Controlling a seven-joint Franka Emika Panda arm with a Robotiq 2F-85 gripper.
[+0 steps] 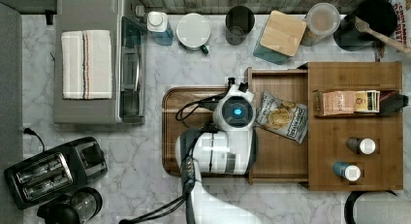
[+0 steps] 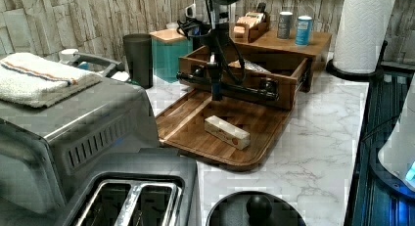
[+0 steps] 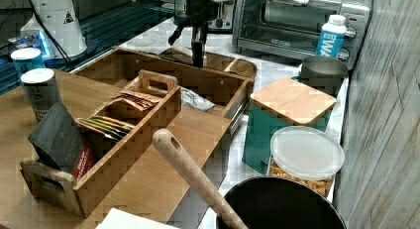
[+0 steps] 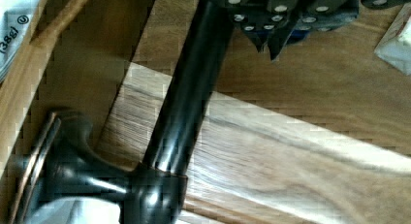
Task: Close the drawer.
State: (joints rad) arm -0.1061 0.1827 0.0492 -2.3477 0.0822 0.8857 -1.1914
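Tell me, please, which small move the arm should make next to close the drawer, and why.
Probably push the handle bar straight toward the organizer. The drawer is pulled out over the dark tray, with a chip bag lying inside, and the gripper is right at the black bar across the drawer's front. In the wrist view its fingertips look closed beside the bar, so pushing seems enough.

The drawer (image 2: 244,72) stands pulled out over a dark wooden tray (image 2: 191,125) on the marble bench (image 2: 313,138); the end effector (image 2: 216,91) hangs at its black handle bar (image 2: 244,91).
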